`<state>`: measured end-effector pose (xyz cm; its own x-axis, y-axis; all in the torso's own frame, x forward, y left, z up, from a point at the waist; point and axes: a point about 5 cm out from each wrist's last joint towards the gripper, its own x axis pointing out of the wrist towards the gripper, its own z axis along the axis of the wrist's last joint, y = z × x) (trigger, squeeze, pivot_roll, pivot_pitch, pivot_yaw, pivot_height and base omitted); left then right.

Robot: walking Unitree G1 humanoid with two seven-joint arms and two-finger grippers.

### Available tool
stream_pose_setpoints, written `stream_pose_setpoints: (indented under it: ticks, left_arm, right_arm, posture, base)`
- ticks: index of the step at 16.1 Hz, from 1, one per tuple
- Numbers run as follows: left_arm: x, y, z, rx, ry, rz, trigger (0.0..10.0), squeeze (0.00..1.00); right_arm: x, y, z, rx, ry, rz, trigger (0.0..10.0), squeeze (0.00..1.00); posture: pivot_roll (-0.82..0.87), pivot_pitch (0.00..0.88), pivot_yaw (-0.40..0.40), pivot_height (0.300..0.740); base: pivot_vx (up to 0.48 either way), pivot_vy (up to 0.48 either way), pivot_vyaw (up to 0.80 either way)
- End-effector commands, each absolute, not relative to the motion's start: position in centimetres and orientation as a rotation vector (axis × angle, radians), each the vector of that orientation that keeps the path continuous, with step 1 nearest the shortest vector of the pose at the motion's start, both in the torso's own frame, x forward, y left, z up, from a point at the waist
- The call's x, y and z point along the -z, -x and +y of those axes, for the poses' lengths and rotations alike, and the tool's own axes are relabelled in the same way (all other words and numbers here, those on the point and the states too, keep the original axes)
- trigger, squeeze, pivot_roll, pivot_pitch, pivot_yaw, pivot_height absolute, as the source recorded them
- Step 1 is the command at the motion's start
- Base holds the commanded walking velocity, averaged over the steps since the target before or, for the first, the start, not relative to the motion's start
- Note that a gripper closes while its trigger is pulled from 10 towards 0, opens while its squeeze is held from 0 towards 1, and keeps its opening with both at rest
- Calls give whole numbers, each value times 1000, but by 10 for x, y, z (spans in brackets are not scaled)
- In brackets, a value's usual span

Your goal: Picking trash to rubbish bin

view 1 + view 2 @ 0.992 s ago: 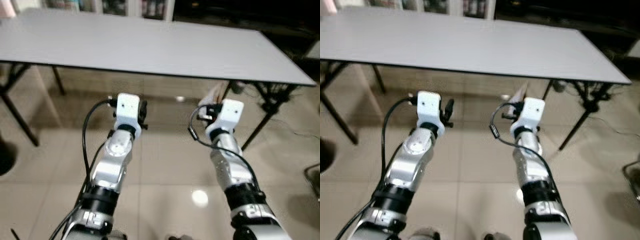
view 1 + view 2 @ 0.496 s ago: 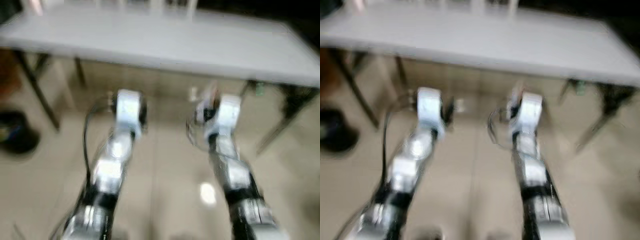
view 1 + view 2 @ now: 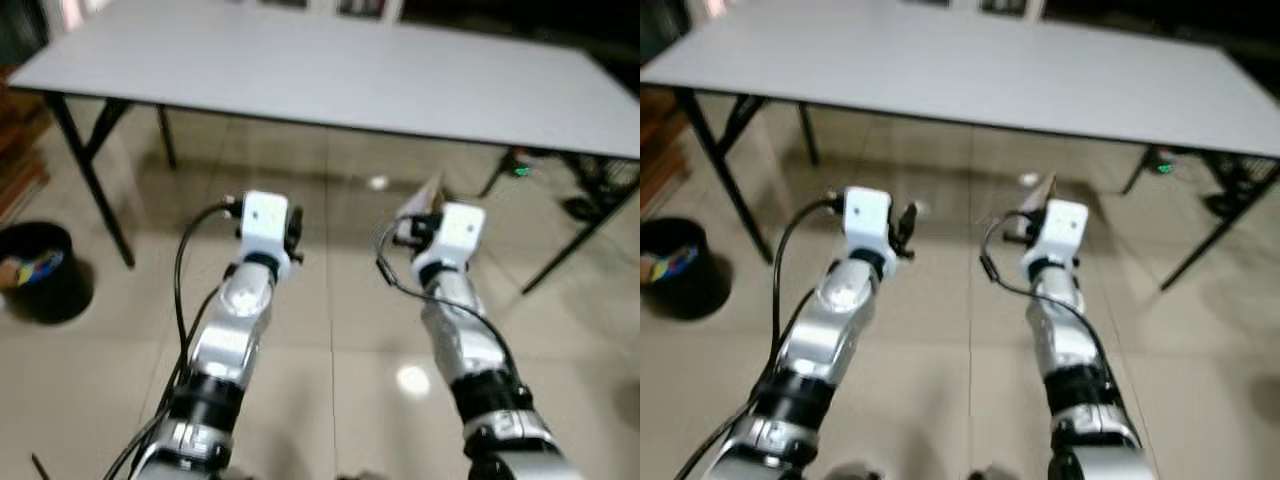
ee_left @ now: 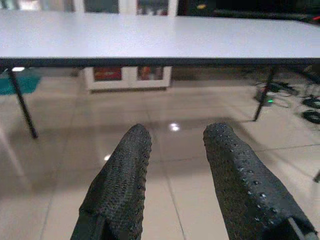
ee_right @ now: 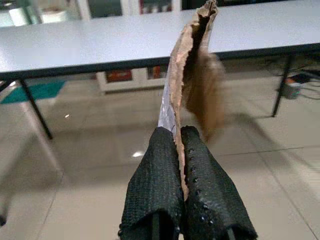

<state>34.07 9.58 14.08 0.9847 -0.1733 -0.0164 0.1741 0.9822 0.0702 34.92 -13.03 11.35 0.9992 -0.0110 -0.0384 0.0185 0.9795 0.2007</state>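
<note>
My right gripper (image 5: 181,133) is shut on a torn piece of brown paper trash (image 5: 196,75), which stands up from between the fingers. In the left eye view the paper (image 3: 432,189) pokes out just past the right wrist, above the tiled floor in front of the table. My left gripper (image 4: 175,137) is open, with nothing between its fingers (image 4: 131,165), and is held out level beside the right one. A black rubbish bin (image 3: 42,272) with colourful scraps inside stands on the floor at my far left, well away from both grippers.
A long grey table (image 3: 330,70) on black legs (image 3: 92,180) spans the view ahead. Cables and a green light (image 3: 520,170) lie under its right end. Beige floor tiles (image 3: 340,330) stretch between me and the bin.
The whole view has swung and pulled back after a blurred moment, so the bin now shows at the left. Both arms hold the same pose, and the paper is still gripped.
</note>
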Motion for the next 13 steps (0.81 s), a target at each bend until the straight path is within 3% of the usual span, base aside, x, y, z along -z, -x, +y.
stream_pose_setpoints:
  ticks: [1, 13]
  left_arm:
    - [-142, -341, 100, 167, -85, 4, 10000, 0]
    - [-142, -342, 101, 159, -87, 8, 10000, 0]
  right_arm:
    - [-114, -349, -123, -10, -197, 41, 10000, 0]
    - [-113, -349, -118, -33, -201, 51, 10000, 0]
  posture:
    - [-31, 48, -116, 740]
    - [-24, 59, -118, 740]
  base:
    - [0, 480, 0]
    - [0, 480, 0]
